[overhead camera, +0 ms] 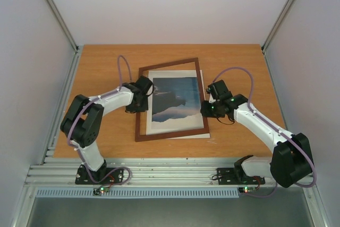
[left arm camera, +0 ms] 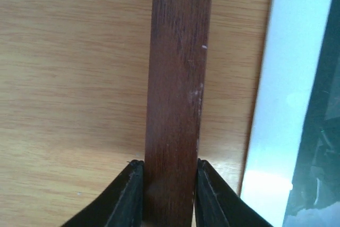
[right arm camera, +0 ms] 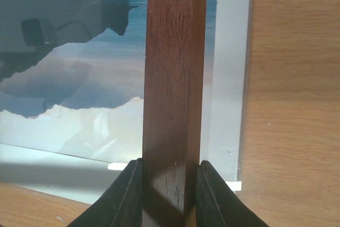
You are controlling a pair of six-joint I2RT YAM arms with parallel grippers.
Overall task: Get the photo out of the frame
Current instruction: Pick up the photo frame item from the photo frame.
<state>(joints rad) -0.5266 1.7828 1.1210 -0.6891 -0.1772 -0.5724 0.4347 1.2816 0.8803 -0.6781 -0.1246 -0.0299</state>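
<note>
From above we count one frame (overhead camera: pixel 169 64), one photo (overhead camera: pixel 174 99), two arms and two grippers on one wooden table (overhead camera: pixel 106 62). The frame's long axis runs from the near edge to the far edge, skewed a little against the print. The photo lies within the frame's outline, dark sky toward the far edge and pale part toward us. A white border (overhead camera: pixel 175 129) surrounds it, and the near right corner of that border peeks past the rail. The left gripper (overhead camera: pixel 139 101) sits at the left rail and the right gripper (overhead camera: pixel 204 108) at the right rail. In the left wrist view, the left gripper (left arm camera: pixel 170 198) is clamped on the frame (left arm camera: pixel 175 78), with the white border (left arm camera: pixel 276 78) beside it. In the right wrist view, the right gripper (right arm camera: pixel 171 195) pinches the frame (right arm camera: pixel 175 78), and the photo (right arm camera: pixel 79 89) lies below.
</note>
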